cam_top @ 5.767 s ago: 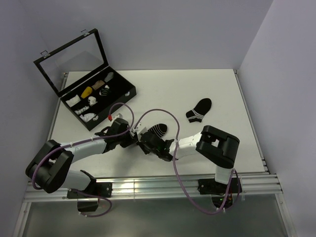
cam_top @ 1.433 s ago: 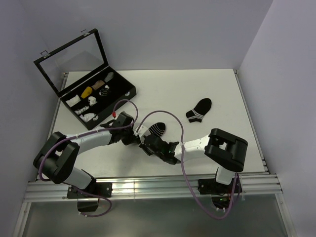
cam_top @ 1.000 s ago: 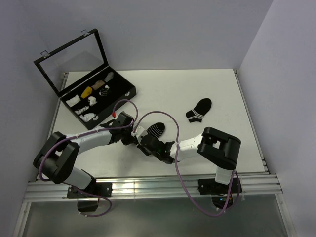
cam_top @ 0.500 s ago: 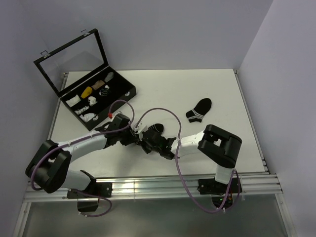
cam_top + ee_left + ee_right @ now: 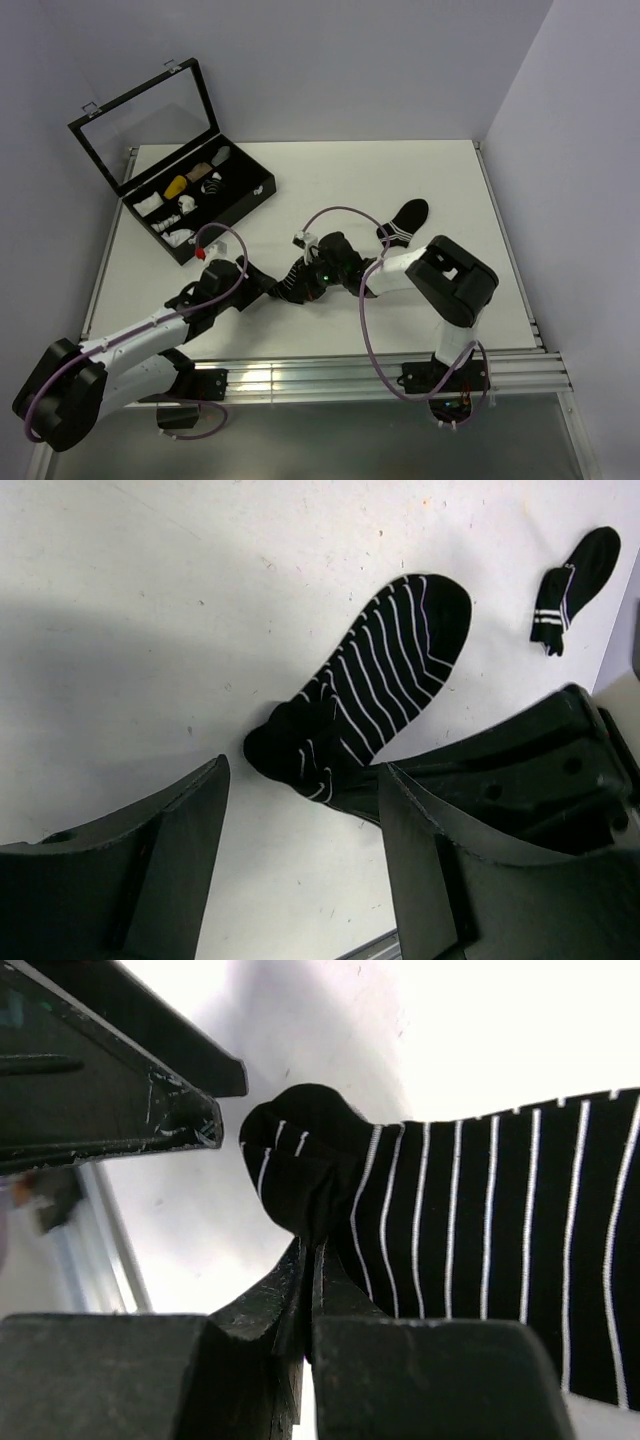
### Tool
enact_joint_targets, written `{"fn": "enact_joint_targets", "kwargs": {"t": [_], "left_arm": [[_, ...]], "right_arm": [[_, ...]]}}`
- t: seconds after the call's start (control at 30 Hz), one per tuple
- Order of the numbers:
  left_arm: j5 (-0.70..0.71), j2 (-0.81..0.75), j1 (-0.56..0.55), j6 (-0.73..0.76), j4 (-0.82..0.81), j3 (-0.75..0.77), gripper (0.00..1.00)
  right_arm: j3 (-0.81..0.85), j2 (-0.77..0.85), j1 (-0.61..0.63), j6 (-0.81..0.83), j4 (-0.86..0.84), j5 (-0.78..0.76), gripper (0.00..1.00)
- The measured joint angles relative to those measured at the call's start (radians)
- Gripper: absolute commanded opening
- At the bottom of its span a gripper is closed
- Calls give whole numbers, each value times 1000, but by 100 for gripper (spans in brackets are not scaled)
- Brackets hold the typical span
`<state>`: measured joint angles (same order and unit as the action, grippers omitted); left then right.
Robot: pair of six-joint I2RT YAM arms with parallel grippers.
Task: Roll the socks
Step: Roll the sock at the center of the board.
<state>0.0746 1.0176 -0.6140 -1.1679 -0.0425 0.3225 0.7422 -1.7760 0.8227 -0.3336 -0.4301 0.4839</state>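
The left arm has drawn back toward the near-left edge of the table (image 5: 350, 180) since half a second ago, while the right wrist has turned in place, above the sock it was working. The right gripper (image 5: 311, 1260) is pinched tight on a bunched fold at one end of the striped sock (image 5: 385, 665), its two fingers pressed together with black fabric squeezed between them. The left gripper (image 5: 302, 770) is spread wide and holds nothing; its fingertips stand on either side of that same bunched end, close to it, though whether they touch it cannot be told. From the clamped fold the rest of the sock lies flat on the table, its thin white stripes running across it and its rounded far end pointing away from the left gripper. The second sock (image 5: 403, 222) lies flat well apart, farther up the table on the right. A black case (image 5: 235, 222) with its lid raised sits at the far left.
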Motion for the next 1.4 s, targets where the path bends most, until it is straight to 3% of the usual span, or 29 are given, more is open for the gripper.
{"fn": "enact_joint_targets", "kwargs": {"t": [0.3, 1.03, 1.17, 1.4], "left_arm": [[-29, 20, 0, -1, -160, -69, 67], [-87, 199, -43, -31, -220, -27, 67], [-87, 238, -56, -32, -231, -8, 60], [-80, 353, -61, -25, -242, 53, 31]], "right_arm": [[0, -85, -81, -148, -51, 215, 0], [-12, -129, -127, -301, -111, 257, 0], [-17, -129, -130, -305, -123, 257, 0], [-18, -129, -133, -299, -126, 247, 2]]}}
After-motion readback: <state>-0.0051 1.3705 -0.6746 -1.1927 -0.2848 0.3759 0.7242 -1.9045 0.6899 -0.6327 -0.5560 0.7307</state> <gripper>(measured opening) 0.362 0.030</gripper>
